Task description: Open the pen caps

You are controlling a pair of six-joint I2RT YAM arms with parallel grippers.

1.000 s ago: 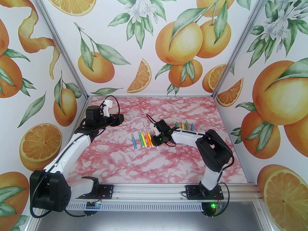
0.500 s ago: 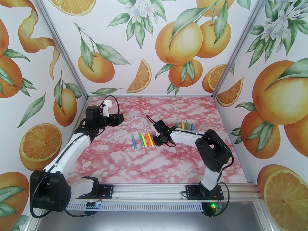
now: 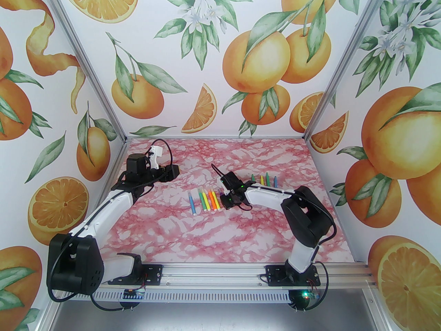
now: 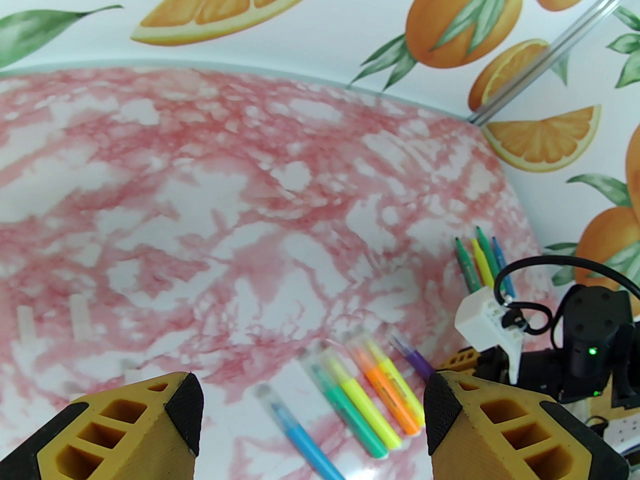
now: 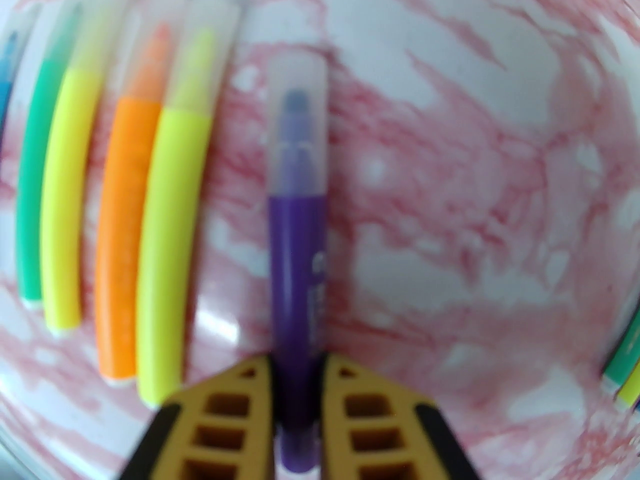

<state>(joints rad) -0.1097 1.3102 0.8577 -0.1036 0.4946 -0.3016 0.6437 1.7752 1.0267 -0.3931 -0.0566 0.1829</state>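
A row of pens (image 3: 205,200) lies mid-table: blue, green, yellow, orange, yellow, each with a clear cap at its far end. At the row's right end, my right gripper (image 5: 299,368) is shut on the rear barrel of the purple pen (image 5: 297,238). Its translucent cap (image 5: 298,118) is still on and points away from the fingers. In the top view the right gripper (image 3: 224,202) is low over the table. My left gripper (image 4: 312,408) hovers open and empty at the back left (image 3: 174,171), looking toward the row (image 4: 350,403).
A second small group of slim green, yellow and blue tapered pieces (image 3: 264,180) lies just behind the right forearm (image 3: 268,197). The enclosure walls stand close on both sides and at the back. Bare marbled table (image 3: 213,236) spreads in front of the pens.
My right gripper's fingers have closed onto the purple pen. The left arm has shifted slightly to the right and stays open.
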